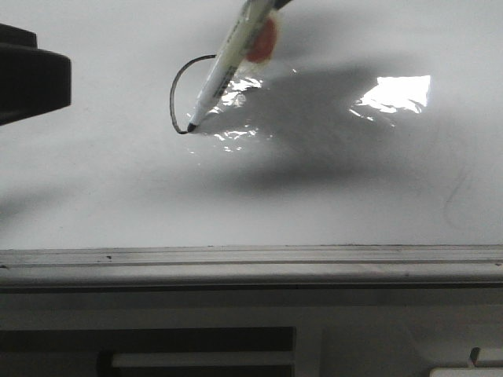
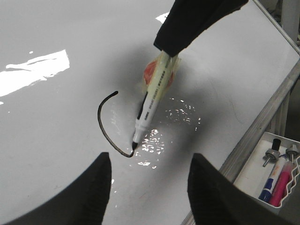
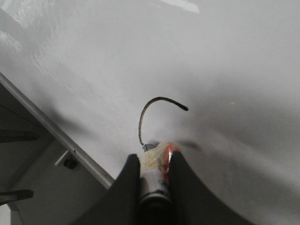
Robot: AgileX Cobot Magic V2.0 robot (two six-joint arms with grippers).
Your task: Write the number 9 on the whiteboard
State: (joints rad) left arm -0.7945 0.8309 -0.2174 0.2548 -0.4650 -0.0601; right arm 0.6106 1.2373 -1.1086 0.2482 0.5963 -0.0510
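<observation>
the right gripper is clamping a marker between its narrowed fingers, with a wad of yellowish tape and an orange patch packed around the barrel where it is being held. in the front view the marker is slanting from about 1 o'clock down to 7 o'clock, its black tip touching the whiteboard at the lower end of the stroke. the number 9 is only partly drawn: a single open curve, bulging toward 9 o'clock in the front view, running from its upper end near the marker barrel round to the tip at the bottom. so the tip is sitting at the low end of the loop, and the loop's open side is facing 3 o'clock, toward the barrel and the gripper above it. by my judgement the coming move is turning on that gap: the tip is needing to travel up and round toward 1 o'clock to close the loop, then run a long stem down toward 6 o'clock. the left gripper is hanging with its fingers spread wide and holding nothing, well away from the stroke at the left edge of the front view. the right arm is the one at work; the left is merely looking on. a tray of spare markers is sitting beyond the board's edge rail in the left wrist view.
</observation>
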